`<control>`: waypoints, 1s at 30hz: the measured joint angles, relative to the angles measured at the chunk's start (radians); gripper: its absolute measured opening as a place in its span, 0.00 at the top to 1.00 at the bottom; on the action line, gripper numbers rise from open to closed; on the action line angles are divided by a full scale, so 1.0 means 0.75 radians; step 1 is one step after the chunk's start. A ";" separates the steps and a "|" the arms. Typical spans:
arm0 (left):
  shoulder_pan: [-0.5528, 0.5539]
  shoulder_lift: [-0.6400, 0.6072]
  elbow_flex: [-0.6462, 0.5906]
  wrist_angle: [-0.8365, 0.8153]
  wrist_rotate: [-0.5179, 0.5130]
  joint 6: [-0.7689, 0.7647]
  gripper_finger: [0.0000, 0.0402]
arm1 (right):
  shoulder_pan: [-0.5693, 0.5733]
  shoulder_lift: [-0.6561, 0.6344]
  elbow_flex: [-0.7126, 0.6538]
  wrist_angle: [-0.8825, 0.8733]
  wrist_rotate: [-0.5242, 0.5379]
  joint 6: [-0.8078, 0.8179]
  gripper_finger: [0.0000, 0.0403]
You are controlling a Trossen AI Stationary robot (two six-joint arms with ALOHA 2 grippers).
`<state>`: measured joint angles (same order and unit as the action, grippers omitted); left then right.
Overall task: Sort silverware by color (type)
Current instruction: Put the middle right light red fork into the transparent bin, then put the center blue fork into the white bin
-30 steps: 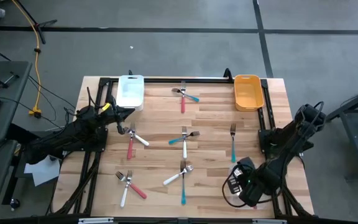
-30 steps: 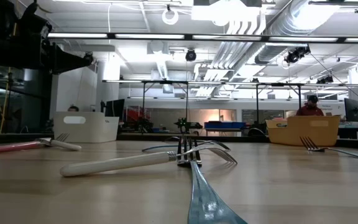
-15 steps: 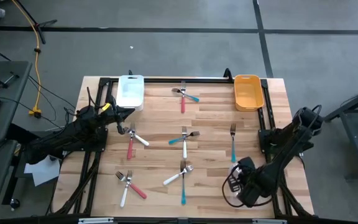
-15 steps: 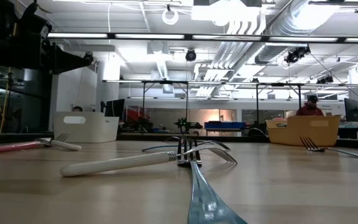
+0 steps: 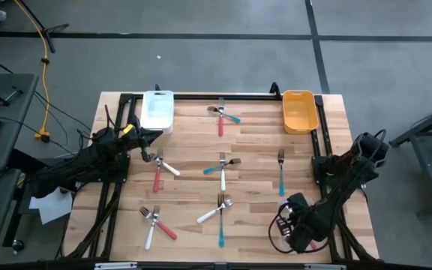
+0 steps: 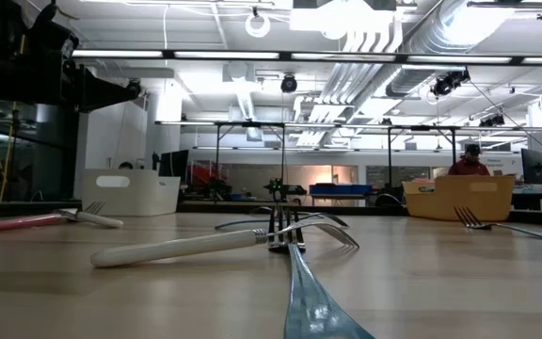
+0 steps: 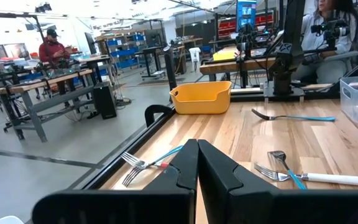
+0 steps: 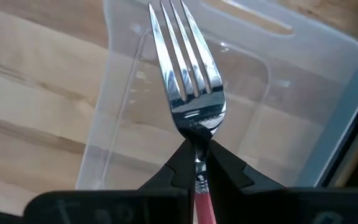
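Red fork [image 8: 187, 81] gripped by right gripper [image 8: 196, 163], shifted toward 6 o'clock, now over clear bin [image 8: 328, 106]. Left gripper [image 7: 197, 163] closed, empty.

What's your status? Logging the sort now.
Right gripper shut on red-handled fork, above clear bin. Left gripper shut, empty, at table's left edge. Nothing in the way.

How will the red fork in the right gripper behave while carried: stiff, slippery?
The red fork likely stays stiff: its metal tines jut out unbent. The right gripper pinches only the narrow, shiny neck, so it may pivot or slip. Probably light.
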<state>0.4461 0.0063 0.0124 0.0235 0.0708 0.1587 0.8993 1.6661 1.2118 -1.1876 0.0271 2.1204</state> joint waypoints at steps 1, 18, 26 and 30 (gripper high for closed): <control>-0.001 0.000 0.000 0.000 0.000 0.000 1.00 | 0.000 0.000 0.000 0.003 0.001 0.000 0.95; 0.000 0.000 0.000 0.000 0.000 -0.001 1.00 | -0.004 0.084 0.000 0.080 -0.010 -0.051 0.95; 0.000 0.000 0.000 0.000 0.000 -0.014 1.00 | -0.030 0.084 0.000 0.104 -0.051 -0.150 0.85; 0.000 0.000 0.000 0.000 0.000 -0.035 1.00 | -0.058 0.084 0.000 0.103 -0.088 -0.251 0.82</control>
<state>0.4461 0.0063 0.0124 0.0235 0.0708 0.1324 0.8559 1.7290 1.2121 -1.1107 -0.0386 1.9320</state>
